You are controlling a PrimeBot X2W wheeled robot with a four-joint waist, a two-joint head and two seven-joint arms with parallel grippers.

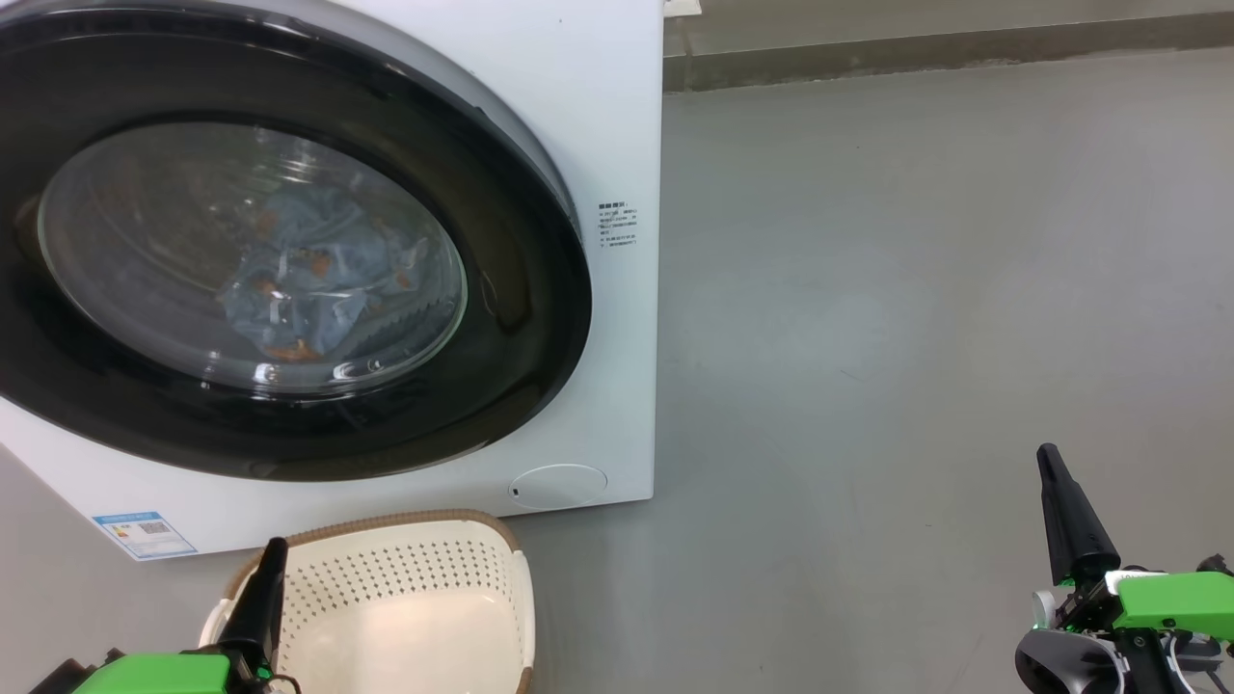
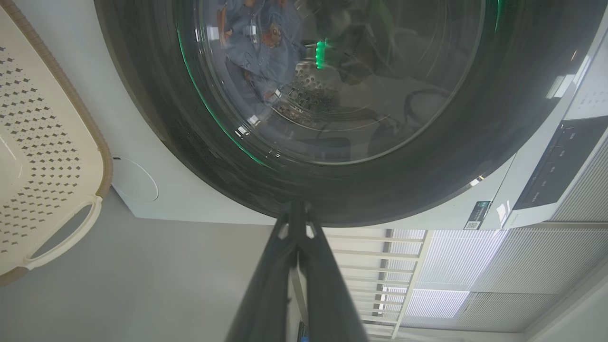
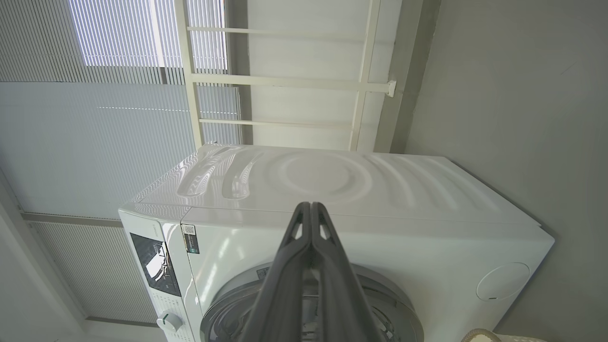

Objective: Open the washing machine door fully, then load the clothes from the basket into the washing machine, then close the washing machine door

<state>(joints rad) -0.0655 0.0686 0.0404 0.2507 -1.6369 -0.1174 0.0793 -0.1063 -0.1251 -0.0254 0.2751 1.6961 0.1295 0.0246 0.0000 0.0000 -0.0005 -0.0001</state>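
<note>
Since washing machine door point(image 1: 521, 289) sat flush against washing machine point(image 1: 598, 106), apparently shut, step in hand judged: confirming closure.
- Clothes point(image 1: 308, 280), blue with orange prints: inside machine drum, behind door glass.
- Basket point(image 1: 424, 578): on floor, just before machine's lower front; visible part bare.
- Left gripper point(image 1: 276, 547): fingers together, empty, low before machine, at basket rim.
- Right gripper point(image 1: 1049, 453): fingers together, empty, well right of machine.
- Advice: push black rim squarely, firmly; avoid glass; check no fabric caught.
</note>
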